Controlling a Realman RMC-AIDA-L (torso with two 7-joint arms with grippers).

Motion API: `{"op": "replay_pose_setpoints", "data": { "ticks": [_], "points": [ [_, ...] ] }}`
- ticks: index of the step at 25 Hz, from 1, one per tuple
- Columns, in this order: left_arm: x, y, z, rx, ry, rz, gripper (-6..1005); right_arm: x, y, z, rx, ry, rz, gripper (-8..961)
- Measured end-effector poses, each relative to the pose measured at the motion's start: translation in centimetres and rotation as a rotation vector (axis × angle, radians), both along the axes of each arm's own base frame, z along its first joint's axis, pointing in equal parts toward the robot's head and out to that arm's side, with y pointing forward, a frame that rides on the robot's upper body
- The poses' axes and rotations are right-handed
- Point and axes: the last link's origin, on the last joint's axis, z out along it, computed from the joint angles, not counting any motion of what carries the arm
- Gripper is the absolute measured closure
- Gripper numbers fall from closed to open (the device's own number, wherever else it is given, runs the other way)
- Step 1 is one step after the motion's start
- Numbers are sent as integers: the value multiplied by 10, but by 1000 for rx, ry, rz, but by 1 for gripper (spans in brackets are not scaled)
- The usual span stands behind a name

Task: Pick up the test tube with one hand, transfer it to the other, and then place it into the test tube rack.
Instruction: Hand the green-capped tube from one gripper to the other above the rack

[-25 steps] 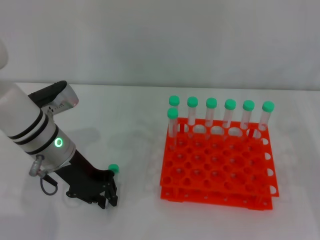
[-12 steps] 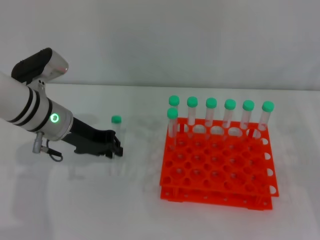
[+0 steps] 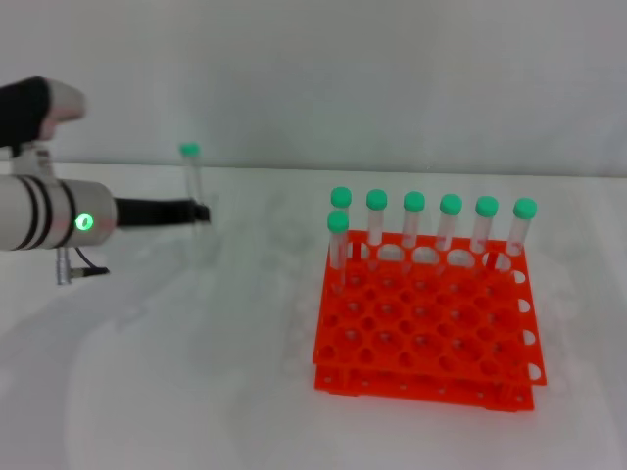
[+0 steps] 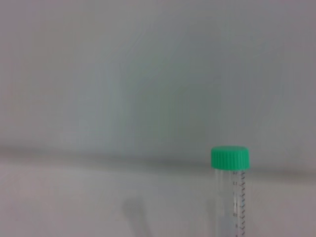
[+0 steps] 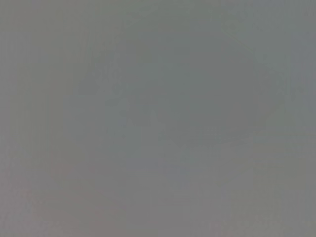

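My left gripper [image 3: 200, 212], black, on the white arm with the green ring, is shut on the test tube [image 3: 193, 181] and holds it upright, high above the table at the left. The tube is clear with a green cap [image 3: 189, 150]; it also shows in the left wrist view [image 4: 231, 190] against the plain wall. The orange test tube rack [image 3: 423, 318] stands on the table at the right, well apart from the gripper. My right gripper is out of view; the right wrist view shows only blank grey.
Several green-capped tubes [image 3: 413, 223] stand upright along the rack's far rows. The white table [image 3: 196, 372] stretches between my left arm and the rack. A pale wall rises behind the table.
My left gripper has lifted the test tube off the table, turning it upright and carrying it up and back to the left. The rack has not moved.
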Motion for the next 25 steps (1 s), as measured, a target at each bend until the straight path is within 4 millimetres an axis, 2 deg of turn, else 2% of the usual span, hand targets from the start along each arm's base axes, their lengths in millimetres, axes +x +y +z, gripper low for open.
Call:
{"op": "replay_pose_setpoints", "data": {
  "ticks": [6,9,14,15,20,25],
  "points": [
    [-12,9,33,325,33,-115,800,-3,3,-1,-1,5,5,158],
    [-7,9,38,380,60,-206,799,-9,4,-4,-14,-1,23,158],
    [14,-2,27,337,89,-470,797,-25,5,-16,-73,-8,103,157],
    [24,-10,21,307,58,-584,797,-28,5,-18,-88,-5,123,157],
    [43,-28,15,226,-33,-757,795,-56,-3,-28,-232,18,347,157],
    [59,-51,9,117,-125,-911,794,-82,-12,-31,-449,33,572,158]
  ]
}}
